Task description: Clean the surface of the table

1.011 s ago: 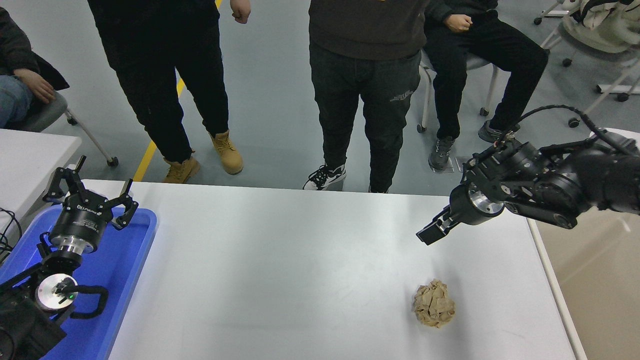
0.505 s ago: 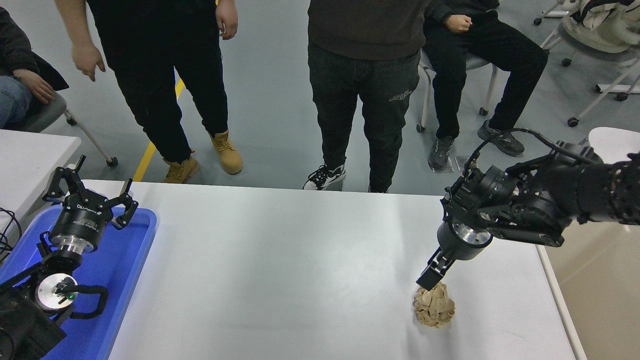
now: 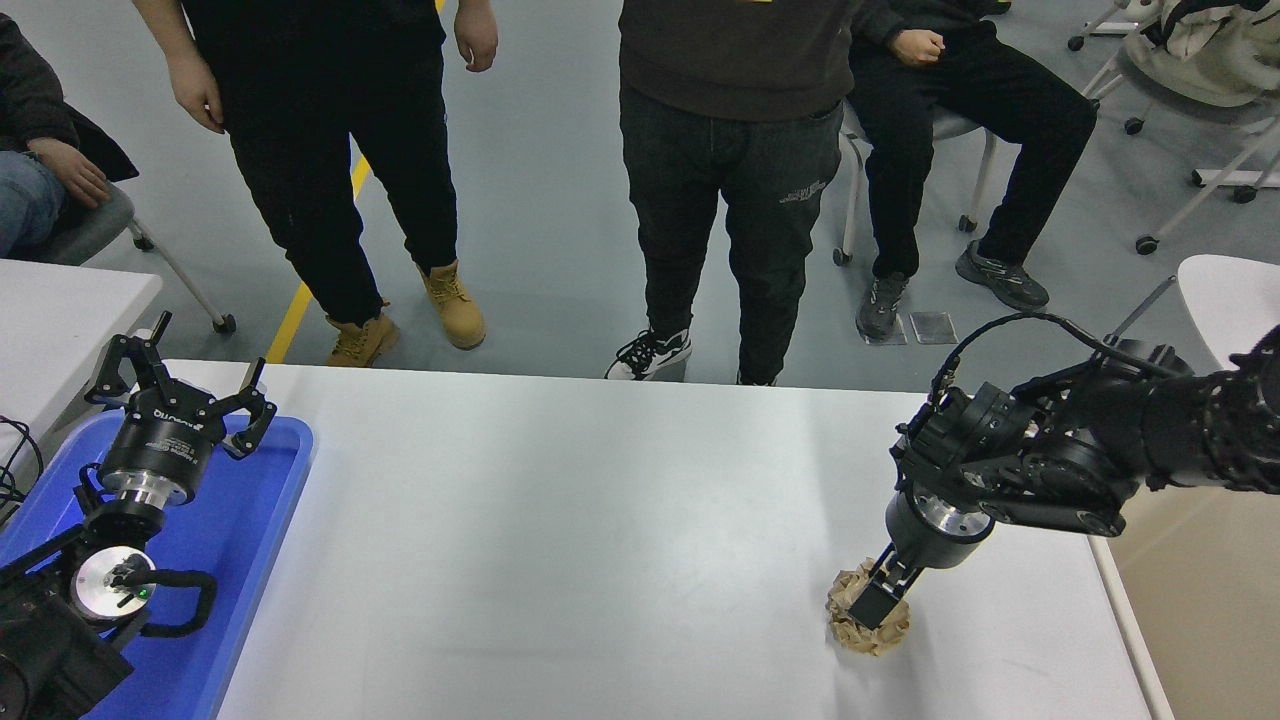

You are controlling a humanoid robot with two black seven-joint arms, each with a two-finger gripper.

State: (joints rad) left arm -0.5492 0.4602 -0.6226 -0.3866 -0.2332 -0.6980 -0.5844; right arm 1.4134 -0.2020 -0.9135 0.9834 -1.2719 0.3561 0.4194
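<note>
I have brought the right hand [image 3: 872, 605] down from well above the table's far right area to just over the crumpled brown paper ball [image 3: 866, 622], which lies near the front right of the table surface [image 3: 560, 540]. A second ago the hand hung high and apart from the ball; half a second ago its tip was still above the ball; now its fingers are just over the wad, still coming down. From this view I cannot tell how far apart the fingers stand, since the wrist hides them, but they have not yet closed on the paper. The ball itself has not shifted.

My left hand [image 3: 180, 385] stays parked over the blue tray [image 3: 270, 520] at the lower left, fingers spread wide and holding nothing. People stand and sit on the far side, clear of the table.

As I judge it, the reach is still under way and the grasp comes next. The paper looks light and springy, so a shallow pinch could slip off when I lift.
</note>
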